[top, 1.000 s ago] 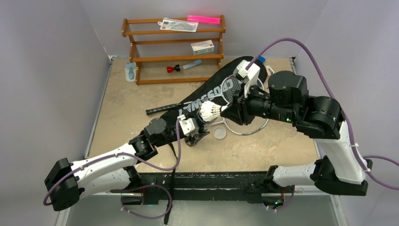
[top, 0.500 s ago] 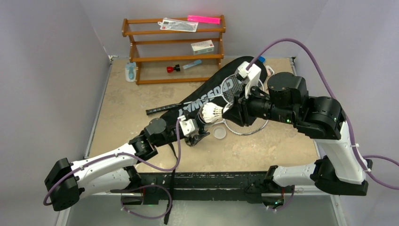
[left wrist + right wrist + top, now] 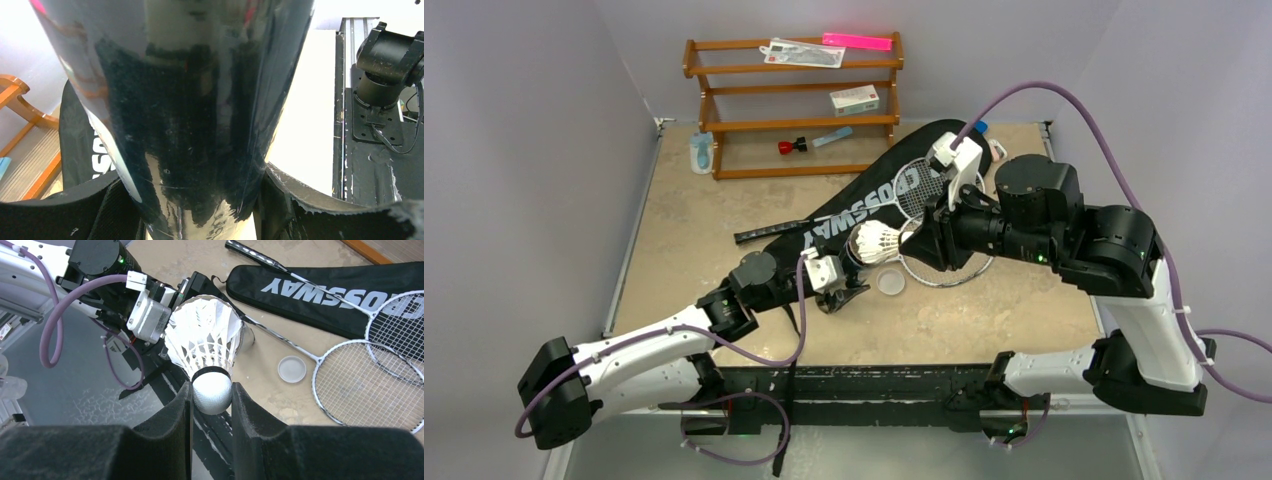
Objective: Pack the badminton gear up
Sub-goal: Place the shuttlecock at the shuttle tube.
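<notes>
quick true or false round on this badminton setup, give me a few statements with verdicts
1. The right pincer grips a shuttlecock by its rounded base. True.
2. The left pincer holds nothing. False: it is closed around the dark tube.
3. The bag lettered CROSSWAY lies flat on the table. True.
4. Both rackets are packed inside the bag. False: they lie out in the open, heads uncovered.
5. The round lid is fitted on the tube. False: it lies on the table beside one racket's head.
</notes>
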You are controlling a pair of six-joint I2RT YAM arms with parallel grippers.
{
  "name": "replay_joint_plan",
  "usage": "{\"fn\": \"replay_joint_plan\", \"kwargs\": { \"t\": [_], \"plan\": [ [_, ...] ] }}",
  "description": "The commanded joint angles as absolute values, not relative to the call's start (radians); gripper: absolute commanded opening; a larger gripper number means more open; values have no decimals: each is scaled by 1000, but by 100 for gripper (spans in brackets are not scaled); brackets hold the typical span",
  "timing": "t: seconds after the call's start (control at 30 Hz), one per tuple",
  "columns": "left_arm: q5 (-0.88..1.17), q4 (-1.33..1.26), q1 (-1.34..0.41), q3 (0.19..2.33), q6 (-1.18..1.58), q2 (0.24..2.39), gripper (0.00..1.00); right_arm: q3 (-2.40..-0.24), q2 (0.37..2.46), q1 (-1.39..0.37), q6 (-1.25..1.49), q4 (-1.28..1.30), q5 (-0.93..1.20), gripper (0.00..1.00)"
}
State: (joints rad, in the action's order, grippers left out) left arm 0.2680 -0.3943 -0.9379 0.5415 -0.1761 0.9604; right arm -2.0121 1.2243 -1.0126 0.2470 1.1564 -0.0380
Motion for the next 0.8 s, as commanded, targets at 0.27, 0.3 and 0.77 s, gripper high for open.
{"fn": "replay_joint_plan", "kwargs": {
  "t": [0.27, 0.3, 0.77],
  "plan": [
    [310, -403, -938, 539, -169, 946, 56, -2062, 1260, -1015, 242, 1237, -90, 0],
    [309, -397, -939, 542, -173, 950, 56, -2067, 1264, -1015, 241, 1245, -94, 0],
    [290, -336, -957, 574, -226, 983, 56, -2084, 1301, -1014, 225, 1322, -138, 0]
  ]
}}
